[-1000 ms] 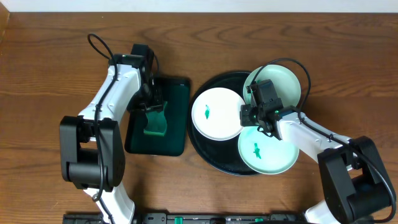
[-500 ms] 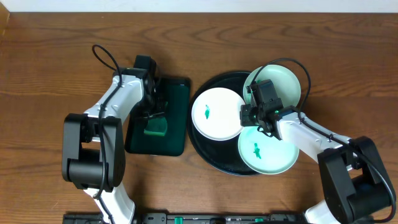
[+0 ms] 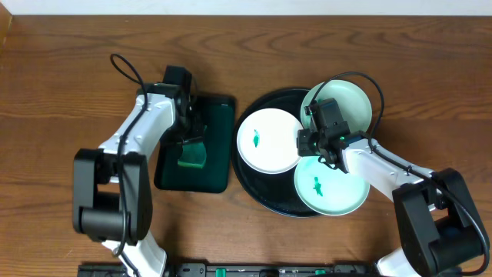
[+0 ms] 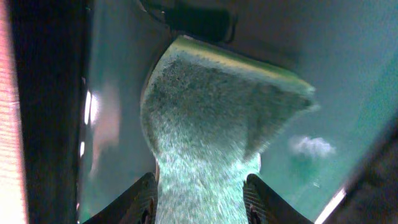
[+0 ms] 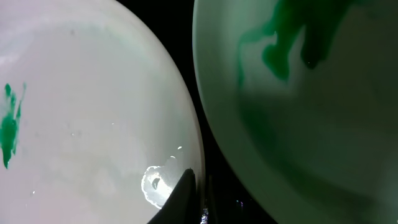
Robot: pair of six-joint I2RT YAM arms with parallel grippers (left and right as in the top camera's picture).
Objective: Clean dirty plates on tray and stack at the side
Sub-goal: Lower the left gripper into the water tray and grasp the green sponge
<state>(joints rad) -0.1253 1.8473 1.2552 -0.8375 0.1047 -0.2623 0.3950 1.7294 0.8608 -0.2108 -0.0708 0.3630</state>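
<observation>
Left gripper [image 3: 190,143] clenched on a green sponge [image 4: 211,124], black fingers [image 4: 142,200] pressed against both its sides. Held low over a dark green rectangular tray [image 3: 215,115], just left of the middle of the wooden table [image 3: 61,77]. Sponge touching the tray floor or just above it: impossible to tell.

Right gripper [image 3: 314,148] low over the black round tray [image 3: 254,185], which sits right of the table's middle, nearer the near edge. One dark fingertip [image 5: 185,190] at the rim of the white plate [image 3: 269,146]; released or clenched, impossible to tell.

Three plates on the black tray:
- white plate on its left side, small green smear [image 3: 255,139] at centre
- mint plate [image 3: 338,196] toward the near edge, just beside the white one, also smeared green
- pale mint plate [image 3: 350,100] toward the far edge, partly hidden by the right arm
</observation>
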